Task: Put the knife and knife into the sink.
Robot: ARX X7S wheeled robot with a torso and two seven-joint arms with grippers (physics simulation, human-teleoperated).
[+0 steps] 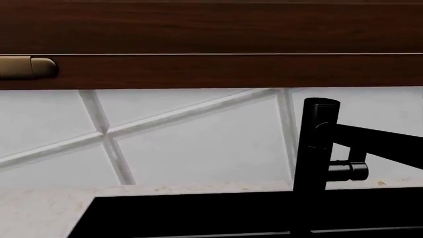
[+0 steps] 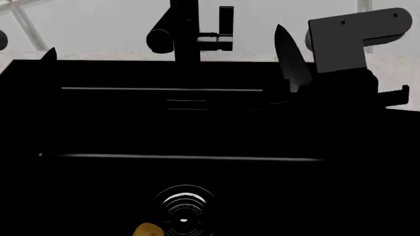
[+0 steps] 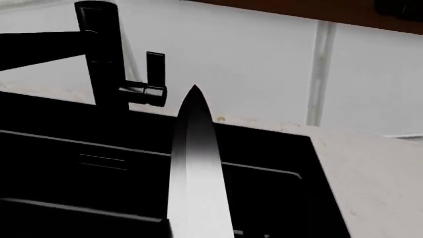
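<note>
A knife (image 3: 195,168) with a pale grey pointed blade runs from my right wrist camera toward the tap (image 3: 99,54). The head view has this knife (image 2: 288,54) standing tip-up at the back right of the sink (image 2: 196,123), with my right gripper (image 2: 300,89) shut on its lower end. The handle is hidden in the dark fingers. The sink is a large black basin with a round ringed drain (image 2: 184,209). Of my left gripper only a dark tip (image 2: 49,53) pokes above the sink's back left rim. Its jaws are lost against the black basin.
A small yellow lump (image 2: 147,230) lies beside the drain. The black tap (image 2: 184,34) stands at the sink's back middle, before a white tiled wall. A pale counter (image 3: 377,173) borders the sink on the right. A dark wood cabinet (image 1: 211,29) hangs above.
</note>
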